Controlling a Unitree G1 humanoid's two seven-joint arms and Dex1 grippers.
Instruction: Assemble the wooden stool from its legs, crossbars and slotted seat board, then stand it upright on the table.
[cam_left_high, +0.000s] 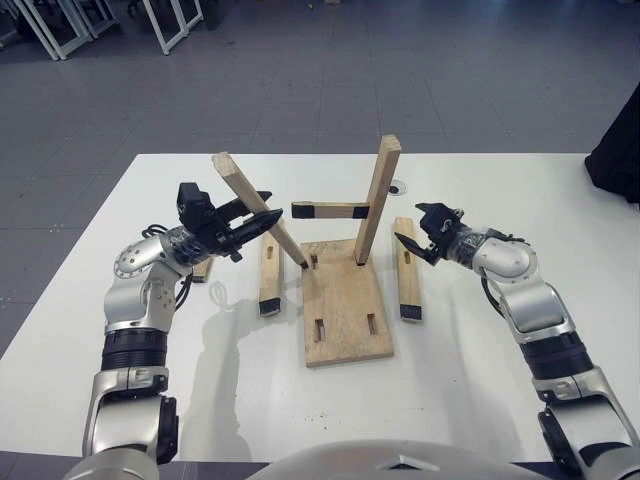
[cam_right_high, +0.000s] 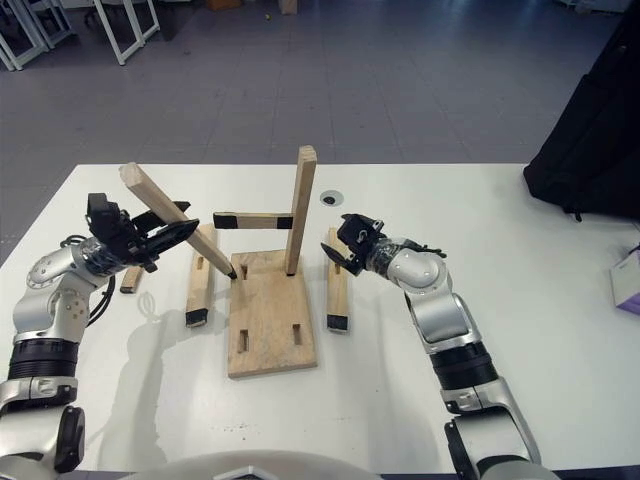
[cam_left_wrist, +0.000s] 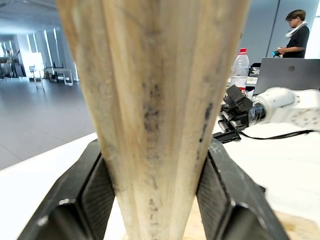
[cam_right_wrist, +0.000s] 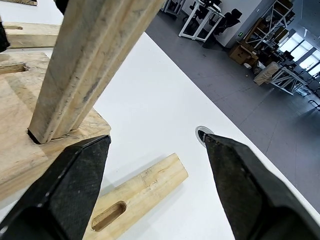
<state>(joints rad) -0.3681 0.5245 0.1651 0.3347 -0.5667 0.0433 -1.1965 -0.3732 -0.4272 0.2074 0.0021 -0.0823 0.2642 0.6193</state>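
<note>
Flat on the table (cam_left_high: 480, 390), between left gripper (cam_left_high: 262, 212) and right gripper (cam_left_high: 413, 226): the slotted seat board (cam_left_high: 345, 315), with four slots cut in it.

In the far slot on the right gripper's side, an upright leg (cam_left_high: 377, 200). Fixed to it at mid-height, a crossbar (cam_left_high: 328, 210) jutting level toward the left gripper.

At the far slot on the left gripper's side, the dark foot of a tilted leg (cam_left_high: 235, 178), leaning away from the board. Seated or only touching: cannot tell.

Near slots (cam_left_high: 318, 330) visible as dark rectangles in the board.

Left gripper clamped on the tilted leg about mid-length, pads (cam_left_wrist: 95, 197) pressed against opposite faces of the wood.

Right gripper spread wide, fingers (cam_right_wrist: 70, 195) well apart and gripping nothing. Just beside the upright leg, on its outer side, not touching it.

Below the right gripper, flat on the table beside the board: a mortised loose leg (cam_left_high: 407, 285).

Below the left gripper, between it and the board: a second loose leg (cam_left_high: 270, 278).

Back under the left wrist: a short wooden piece (cam_left_high: 203, 268).

Beyond the right gripper, set in the tabletop: a round cable hole (cam_left_high: 398, 187).
</note>
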